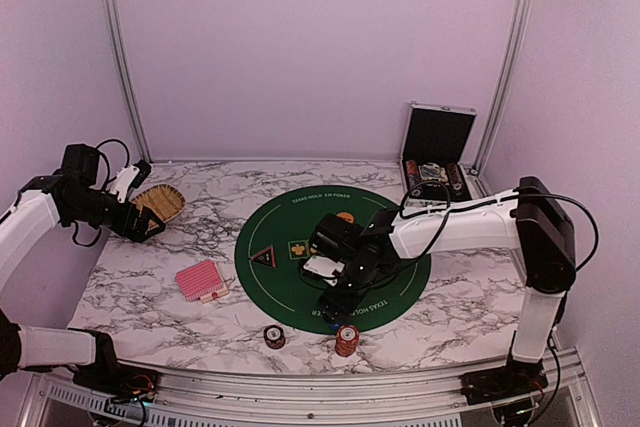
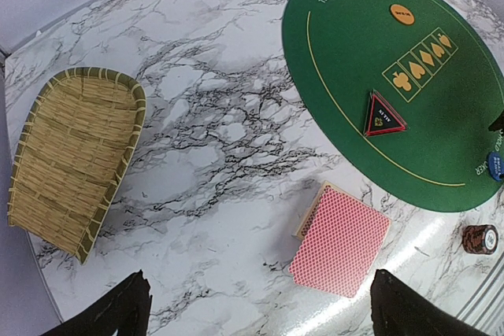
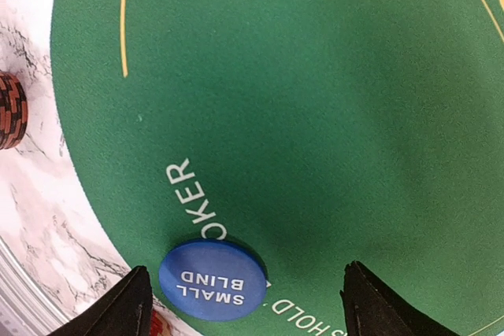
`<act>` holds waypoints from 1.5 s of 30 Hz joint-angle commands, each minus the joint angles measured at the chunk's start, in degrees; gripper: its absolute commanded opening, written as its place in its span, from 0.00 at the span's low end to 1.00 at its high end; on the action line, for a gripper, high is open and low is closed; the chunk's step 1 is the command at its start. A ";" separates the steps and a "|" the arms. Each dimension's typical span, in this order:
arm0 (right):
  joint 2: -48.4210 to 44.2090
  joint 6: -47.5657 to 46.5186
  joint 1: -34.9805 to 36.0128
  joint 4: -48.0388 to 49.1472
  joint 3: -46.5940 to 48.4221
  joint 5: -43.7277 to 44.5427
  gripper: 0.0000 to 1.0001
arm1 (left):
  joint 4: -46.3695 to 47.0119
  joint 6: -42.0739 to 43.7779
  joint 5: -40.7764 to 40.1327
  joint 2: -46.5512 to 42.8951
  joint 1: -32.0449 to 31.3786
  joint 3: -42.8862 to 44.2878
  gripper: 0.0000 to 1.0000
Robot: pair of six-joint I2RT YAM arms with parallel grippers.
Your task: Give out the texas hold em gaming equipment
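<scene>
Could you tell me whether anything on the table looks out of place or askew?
Only the card deck, on the marble beside the green mat: its pink-backed stack sits shifted off a tan layer beneath, which peeks out along one edge. Nothing looks spilled or damaged.

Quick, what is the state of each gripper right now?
Left gripper: open, holding nothing.
Right gripper: open, empty, over the blue disc.
</scene>
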 commanded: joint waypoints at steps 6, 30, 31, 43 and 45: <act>2.54 -0.98 1.32 -2.13 2.98 2.17 0.81 | -1.27 0.82 0.47 -0.70 0.30 1.09 0.99; 2.86 -0.86 -1.48 -2.11 2.74 7.84 0.70 | -1.22 1.06 0.19 -0.95 0.33 1.26 0.99; 2.59 -0.78 -2.07 -1.93 2.32 7.84 0.69 | -1.26 1.06 0.26 -0.94 0.33 1.35 0.99; -1.68 1.71 -7.81 1.47 -5.75 8.64 0.64 | -1.27 1.06 0.25 -0.19 0.33 2.16 0.99; -2.61 3.00 -9.03 1.70 -7.04 9.08 0.63 | -1.27 1.08 0.13 -0.22 0.33 2.31 0.99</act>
